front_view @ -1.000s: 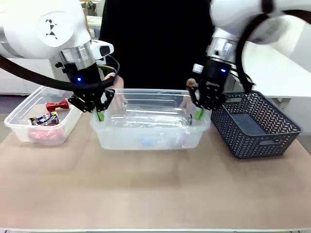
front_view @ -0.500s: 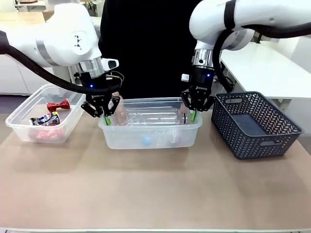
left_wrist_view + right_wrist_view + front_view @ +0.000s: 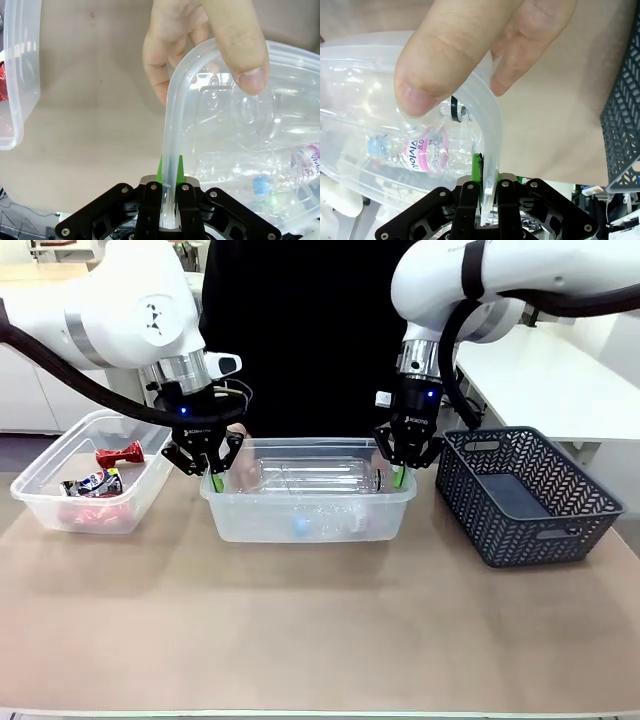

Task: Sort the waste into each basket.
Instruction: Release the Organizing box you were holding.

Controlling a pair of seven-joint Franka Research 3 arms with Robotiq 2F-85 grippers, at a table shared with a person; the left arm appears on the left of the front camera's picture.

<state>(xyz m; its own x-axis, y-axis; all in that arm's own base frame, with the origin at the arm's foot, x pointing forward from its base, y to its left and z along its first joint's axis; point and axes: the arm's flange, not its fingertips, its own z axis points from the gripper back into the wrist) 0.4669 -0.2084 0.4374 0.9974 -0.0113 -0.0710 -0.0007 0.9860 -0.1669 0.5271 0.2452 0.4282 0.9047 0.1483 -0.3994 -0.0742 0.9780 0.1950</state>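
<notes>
A large clear basket (image 3: 310,502) sits mid-table and holds several clear plastic bottles, one with a pink label (image 3: 417,147) (image 3: 307,152). My left gripper (image 3: 215,480) (image 3: 170,165) is shut on the rim (image 3: 172,125) at its left end. At the right end, my right gripper (image 3: 397,477) (image 3: 484,165) is shut on the rim (image 3: 487,125). A person's hand (image 3: 200,35) pinches the left far corner, and another hand (image 3: 435,55) pinches the right one. A smaller clear basket (image 3: 45,455) at the left holds a red can (image 3: 120,455) and other crushed cans (image 3: 90,485).
A dark grey lattice basket (image 3: 520,495) (image 3: 622,110) stands close to the right of the large one. The person stands at the far side, right behind the baskets. The tan table's near half is bare.
Both arms have carried the large clear basket away from the camera, toward the person, and lower onto the table. Both grips on its rim are unchanged.
</notes>
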